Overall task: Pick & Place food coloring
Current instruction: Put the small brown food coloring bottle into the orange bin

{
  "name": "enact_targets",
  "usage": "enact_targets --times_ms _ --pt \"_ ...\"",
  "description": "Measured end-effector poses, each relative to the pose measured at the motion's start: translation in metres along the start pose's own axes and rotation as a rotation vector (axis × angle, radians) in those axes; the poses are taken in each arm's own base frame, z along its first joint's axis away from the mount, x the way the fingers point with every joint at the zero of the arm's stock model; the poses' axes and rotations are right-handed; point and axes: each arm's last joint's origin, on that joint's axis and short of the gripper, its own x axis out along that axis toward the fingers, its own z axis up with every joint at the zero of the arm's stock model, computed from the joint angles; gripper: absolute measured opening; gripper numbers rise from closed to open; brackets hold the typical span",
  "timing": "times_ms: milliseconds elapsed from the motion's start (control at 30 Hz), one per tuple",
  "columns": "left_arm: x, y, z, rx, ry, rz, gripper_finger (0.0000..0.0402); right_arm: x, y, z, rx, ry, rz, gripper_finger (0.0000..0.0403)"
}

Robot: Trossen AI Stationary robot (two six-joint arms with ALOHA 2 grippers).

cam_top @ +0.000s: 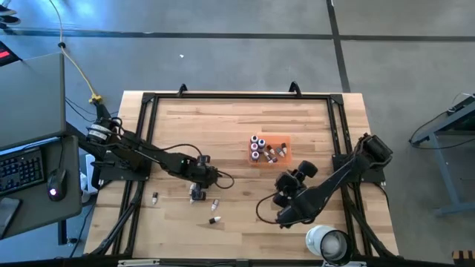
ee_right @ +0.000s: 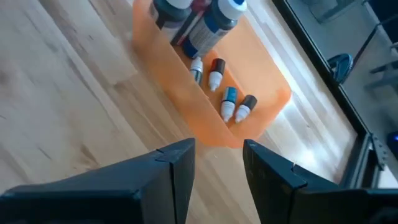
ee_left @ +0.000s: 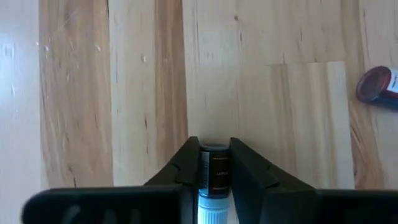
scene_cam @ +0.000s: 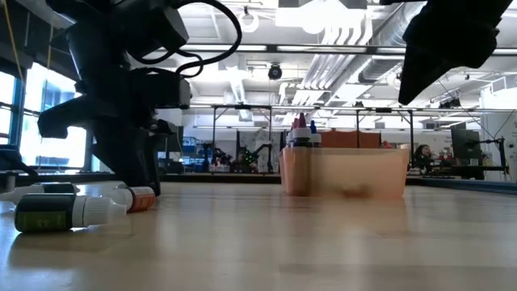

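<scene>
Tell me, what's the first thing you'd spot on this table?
The orange tray stands out, near the middle of the wooden table, with little food coloring bottles inside it. The left end effector is closed around a small dark bottle near the table's front. The right end effector hangs open just short of the tray.

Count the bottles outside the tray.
4. A held bottle in the left claw; a left bottle on the table beside it; a middle bottle and a front bottle on its tray side. The arm may hide more. Right claw waits open near the tray.
</scene>
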Motion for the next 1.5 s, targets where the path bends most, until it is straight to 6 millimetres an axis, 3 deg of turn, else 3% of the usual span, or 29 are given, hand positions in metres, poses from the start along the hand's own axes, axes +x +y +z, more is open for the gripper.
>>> enact_targets --times_ms 167,300,433,600,767,867,1000,1100,1233,1333,1500 --pt "0.001 0.001 0.006 -0.036 -0.073 0.043 0.0057 0.001 -0.005 -0.001 0.017 0.061 -0.017 0.0129" --pt "-0.005 -0.001 0.027 -0.064 -0.203 0.022 0.0073 -0.001 -0.012 -0.003 0.052 0.139 -0.049 0.0129" --pt "-0.029 -0.004 0.069 -0.086 -0.355 0.003 0.0065 -0.004 -0.017 -0.008 0.087 0.199 -0.092 0.0129" --pt "-0.066 -0.007 0.125 0.083 -0.582 0.013 0.0056 -0.006 -0.017 -0.009 0.086 0.203 -0.088 0.0129" --pt "-0.081 -0.008 0.17 0.173 -0.725 0.088 0.0069 -0.011 -0.015 -0.016 0.074 0.269 -0.067 0.0129" --pt "-0.068 -0.001 0.194 0.16 -0.742 0.111 0.0071 -0.02 -0.012 -0.027 0.094 0.342 -0.046 0.0129" --pt "-0.028 0.019 0.213 0.07 -0.69 0.173 0.0072 -0.039 -0.009 -0.049 0.138 0.417 -0.023 0.0129" --pt "-0.007 0.037 0.22 0.001 -0.665 0.19 0.0073 -0.056 -0.008 -0.07 0.2 0.474 -0.021 0.0129" --pt "0.006 0.059 0.228 -0.073 -0.675 0.21 0.0073 -0.072 -0.008 -0.092 0.234 0.5 0.003 0.0129" --pt "0.013 0.075 0.232 -0.137 -0.682 0.182 0.0073 -0.078 -0.004 -0.099 0.224 0.474 0.061 0.0129" --pt "0.031 0.095 0.226 -0.194 -0.637 0.123 0.0074 -0.075 0.0 -0.094 0.186 0.395 0.126 0.0129"
